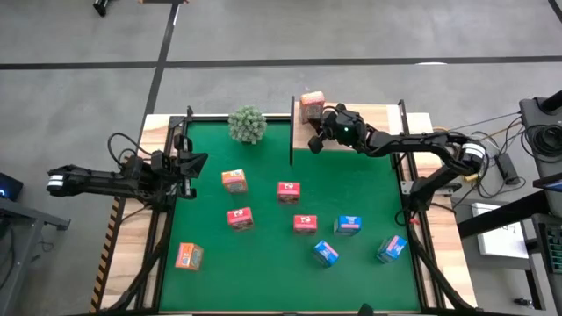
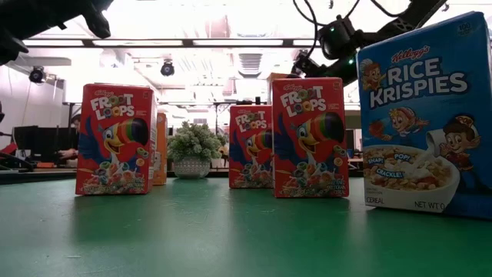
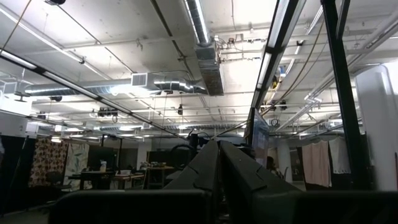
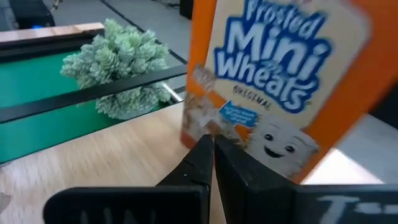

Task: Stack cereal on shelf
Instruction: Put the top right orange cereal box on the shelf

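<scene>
**One orange box on the shelf, eight boxes on the mat**

Right arm: extended over the wooden shelf [image 1: 351,140] at the far edge of the table. The right gripper [image 1: 318,133] sits just beside an orange Frosted Mini-Wheats box [image 1: 312,105], which stands on the shelf board near its left end. In the right wrist view the two dark fingers [image 4: 211,163] are pressed together, tips close in front of the box [image 4: 273,81] and gripping nothing.

Left arm: parked at the left edge of the green mat [image 1: 263,263], the left gripper [image 1: 195,163] tilted upward. Its wrist view shows the fingers [image 3: 217,168] closed against each other, aimed at the ceiling and room beyond.

Remaining cereal, all on the mat:
- Orange box [image 1: 234,181], left of centre.
- Orange box [image 1: 188,255], near the front left corner, well apart from the rest.
- Red box [image 1: 288,190], centre.
- Red box [image 1: 240,218], left of centre.
- Red box [image 1: 305,225], just beside a blue box [image 1: 348,225].
- Blue box [image 1: 326,254], front centre.
- Blue box [image 1: 392,249], front right.

The low view reads the red boxes as Froot Loops [image 2: 115,138] and a blue box as Rice Krispies [image 2: 427,115] (upright).

A round green plant [image 1: 248,124] stands at the far edge of the mat, left of the shelf.
</scene>
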